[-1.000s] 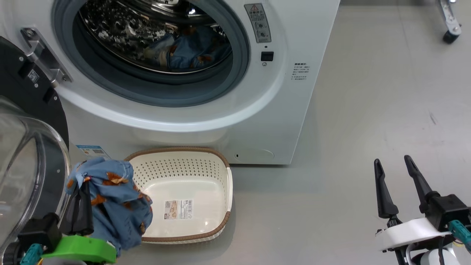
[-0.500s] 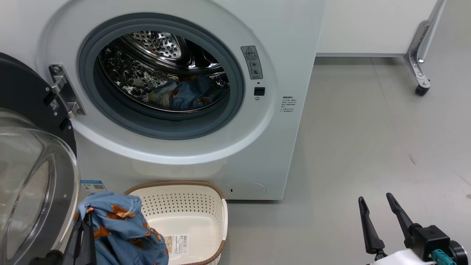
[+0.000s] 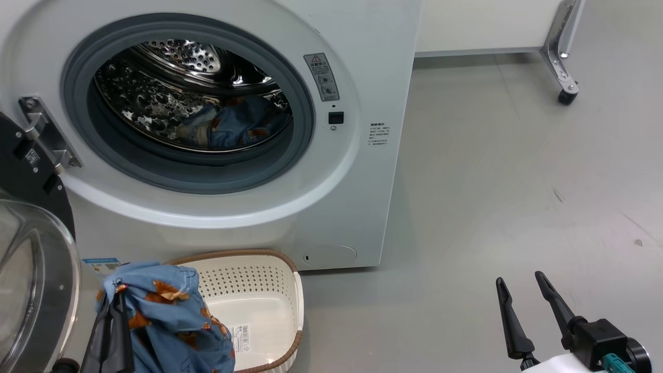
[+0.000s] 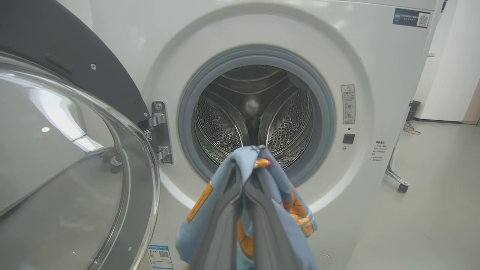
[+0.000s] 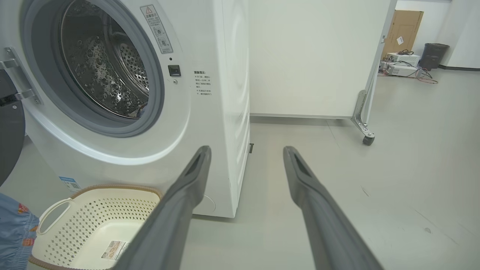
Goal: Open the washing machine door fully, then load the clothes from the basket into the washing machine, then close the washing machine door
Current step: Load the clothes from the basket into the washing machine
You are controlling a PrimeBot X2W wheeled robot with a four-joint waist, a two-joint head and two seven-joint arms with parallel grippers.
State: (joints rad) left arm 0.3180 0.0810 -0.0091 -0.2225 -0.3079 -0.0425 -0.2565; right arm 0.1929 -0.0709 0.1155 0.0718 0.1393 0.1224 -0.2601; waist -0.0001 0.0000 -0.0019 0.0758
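Glossy black rim and clear glass bowl of the washing machine door (image 3: pixel 31 269) stood swung open at far left, hinged to the washing machine (image 3: pixel 362 171). Just beside it, the left gripper (image 3: pixel 115 311) was pinched tight on a blue printed garment (image 3: pixel 166 316), which draped over its fingers above the left end of the cream basket (image 3: pixel 248 277). That basket sat on the floor against the machine's front. More blue clothes (image 3: pixel 233 127) lay in the steel drum (image 3: pixel 155 98). Far right, the right gripper (image 3: pixel 520 282) hovered over the grey floor (image 3: pixel 518 171), fingers spread apart, holding nothing.
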